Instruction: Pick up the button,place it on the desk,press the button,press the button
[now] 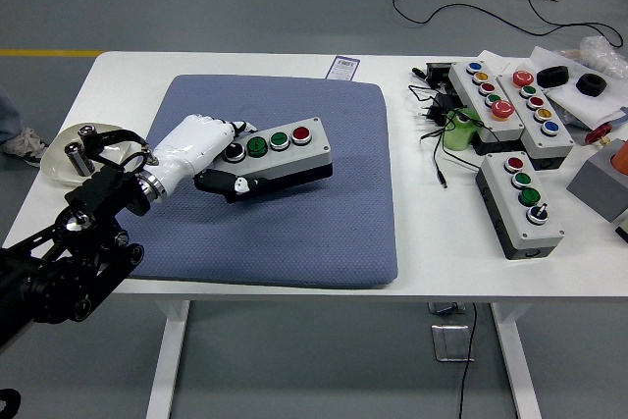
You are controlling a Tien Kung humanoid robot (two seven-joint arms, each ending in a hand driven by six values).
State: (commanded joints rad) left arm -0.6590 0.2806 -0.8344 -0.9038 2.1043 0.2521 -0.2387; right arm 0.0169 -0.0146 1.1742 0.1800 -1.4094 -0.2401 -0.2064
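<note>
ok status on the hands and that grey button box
Left hand shut on grey button box, fingers over its left end. Box tilted over the blue pad, not flat. Right hand not in view. Nothing in the way.

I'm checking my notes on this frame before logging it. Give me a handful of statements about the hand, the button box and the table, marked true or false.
1. The left hand grips one end of the grey button box. True.
2. The held box lies over the blue mat. True.
3. The held box carries only red buttons. False: it shows a red, two green and a black-and-white one.
4. The right hand is pressing a button. False: no right hand is in view.
5. Other button boxes sit on the table to the right of the mat. True.
</note>
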